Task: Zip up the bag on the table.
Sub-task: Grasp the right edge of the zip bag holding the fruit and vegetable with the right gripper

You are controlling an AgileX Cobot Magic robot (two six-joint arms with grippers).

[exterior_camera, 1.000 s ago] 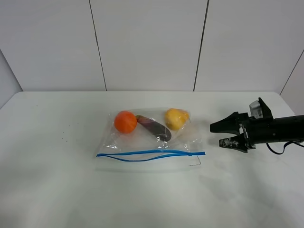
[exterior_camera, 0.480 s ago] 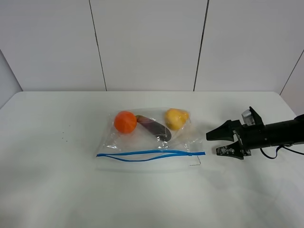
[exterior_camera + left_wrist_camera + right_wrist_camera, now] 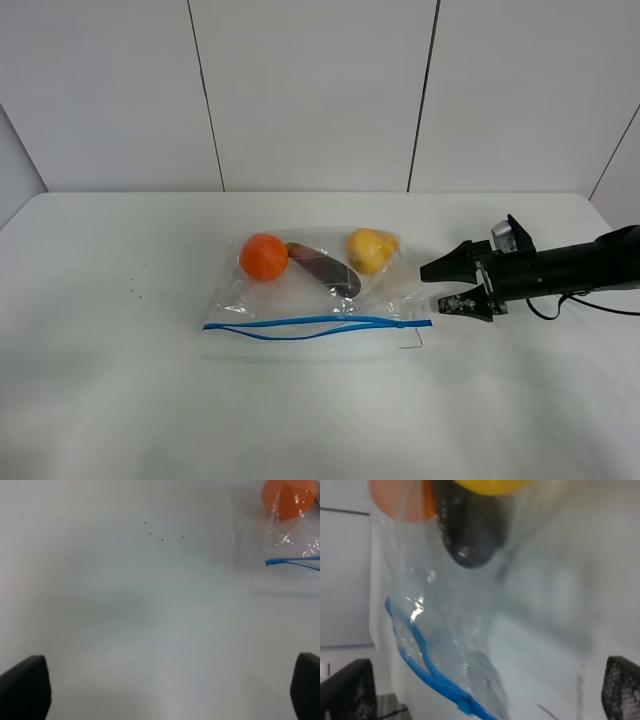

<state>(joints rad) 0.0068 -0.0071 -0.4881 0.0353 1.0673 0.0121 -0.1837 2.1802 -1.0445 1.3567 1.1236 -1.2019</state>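
Observation:
The clear bag (image 3: 300, 300) lies flat mid-table (image 3: 110, 400), its blue zipper strip (image 3: 318, 325) along the near edge, the two tracks parted in the middle. Orange (image 3: 264, 256), dark purple (image 3: 327, 270) and yellow (image 3: 369, 249) toy produce show through. My right gripper (image 3: 432, 288) is open, low over the table, just right of the bag's right end. In its wrist view the bag (image 3: 470, 630) and zipper (image 3: 422, 655) fill the space ahead of the open gripper (image 3: 482, 690). My left gripper (image 3: 165, 690) is open over bare table, with the bag's left corner (image 3: 295, 535) far ahead.
White wall panels (image 3: 310, 90) stand behind the table's far edge. A few dark specks (image 3: 152, 522) mark the tabletop left of the bag. The right arm (image 3: 570, 265) stretches in from the right edge.
The right gripper has moved left toward the bag's right end, staying open. The bag has not moved.

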